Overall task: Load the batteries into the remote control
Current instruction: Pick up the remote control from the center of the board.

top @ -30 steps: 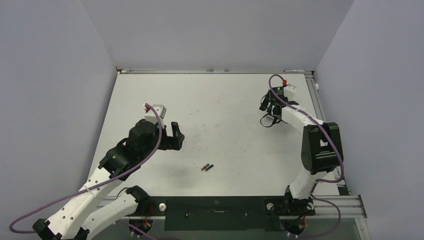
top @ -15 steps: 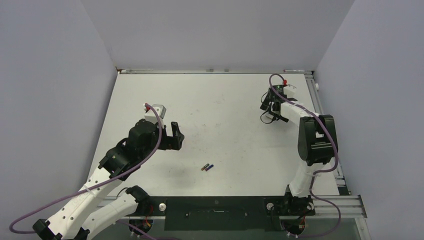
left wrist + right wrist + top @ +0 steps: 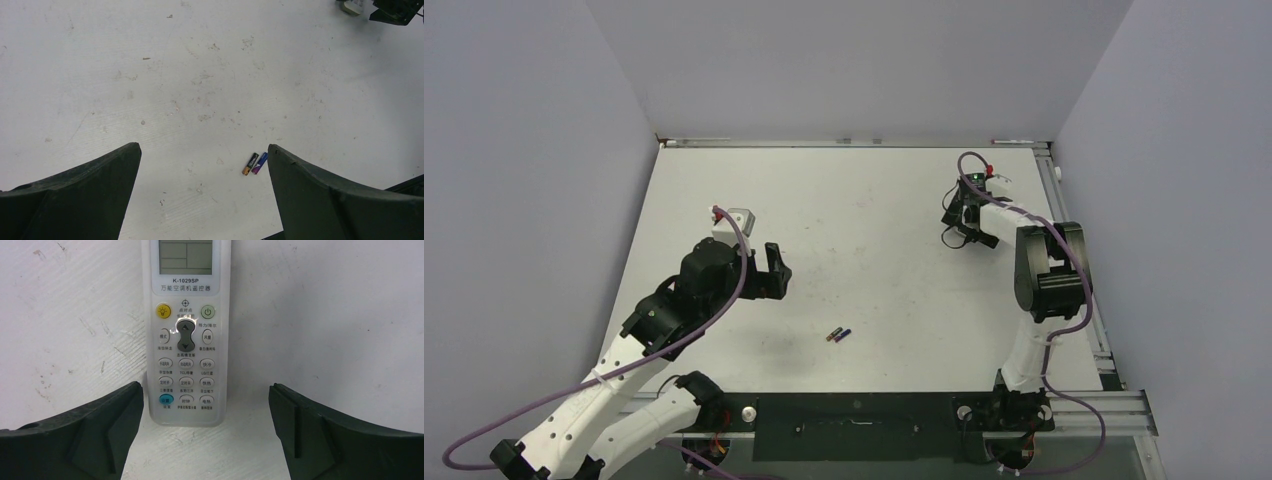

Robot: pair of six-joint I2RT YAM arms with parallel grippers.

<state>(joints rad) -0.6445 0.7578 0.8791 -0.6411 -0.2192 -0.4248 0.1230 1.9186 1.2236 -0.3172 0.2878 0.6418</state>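
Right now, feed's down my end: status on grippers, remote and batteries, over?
Left gripper open, empty. Right gripper open over the remote control, buttons up. Batteries side by side on the table, untouched. Nothing in the way.

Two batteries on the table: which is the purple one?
The right-hand battery, blue-purple along its body; the left-hand battery beside it is black with a gold end.

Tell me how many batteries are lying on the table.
2. The batteries lie side by side on the table, front middle: the black-and-gold one nearer the left arm, the purple one beside it. No others show.
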